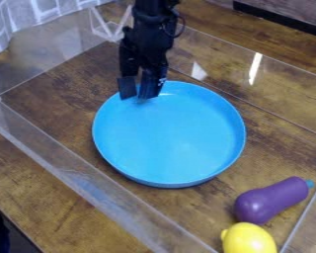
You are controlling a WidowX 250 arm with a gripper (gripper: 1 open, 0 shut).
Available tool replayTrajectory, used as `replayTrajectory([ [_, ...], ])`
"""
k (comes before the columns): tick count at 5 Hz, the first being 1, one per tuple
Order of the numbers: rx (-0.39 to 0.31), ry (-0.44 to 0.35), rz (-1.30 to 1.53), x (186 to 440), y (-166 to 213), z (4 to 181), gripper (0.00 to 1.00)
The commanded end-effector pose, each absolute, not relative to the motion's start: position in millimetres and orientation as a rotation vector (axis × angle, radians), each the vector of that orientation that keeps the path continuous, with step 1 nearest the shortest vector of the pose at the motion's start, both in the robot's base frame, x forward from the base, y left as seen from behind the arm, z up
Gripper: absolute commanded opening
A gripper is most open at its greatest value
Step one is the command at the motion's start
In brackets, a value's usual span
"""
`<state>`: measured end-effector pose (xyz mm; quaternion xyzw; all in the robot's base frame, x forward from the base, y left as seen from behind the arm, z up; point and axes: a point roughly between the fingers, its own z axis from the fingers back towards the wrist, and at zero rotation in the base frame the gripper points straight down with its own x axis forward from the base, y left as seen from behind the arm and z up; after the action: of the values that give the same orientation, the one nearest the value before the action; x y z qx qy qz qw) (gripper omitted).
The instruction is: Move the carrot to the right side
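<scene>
My black gripper (138, 92) points down at the far left rim of a large blue plate (174, 138). Its fingers stand apart, open, astride the rim, and nothing is held between them. A small orange bit peeks out just past the plate's far rim, but it is too small to tell whether it is a carrot. No carrot shows anywhere else.
A purple eggplant (271, 200) and a yellow lemon (249, 240) lie at the near right. Clear plastic walls (68, 173) box in the wooden table on the left and front.
</scene>
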<state>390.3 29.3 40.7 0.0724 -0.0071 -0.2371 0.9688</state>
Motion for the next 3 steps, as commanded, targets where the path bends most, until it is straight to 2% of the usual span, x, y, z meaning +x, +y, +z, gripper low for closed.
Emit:
replayTrajectory([
  [1,0.166,-0.082,-0.492,405.3,24.8,58.8,1.0],
  [3,0.164,-0.096,-0.493,414.2,26.2,58.8,1.0],
])
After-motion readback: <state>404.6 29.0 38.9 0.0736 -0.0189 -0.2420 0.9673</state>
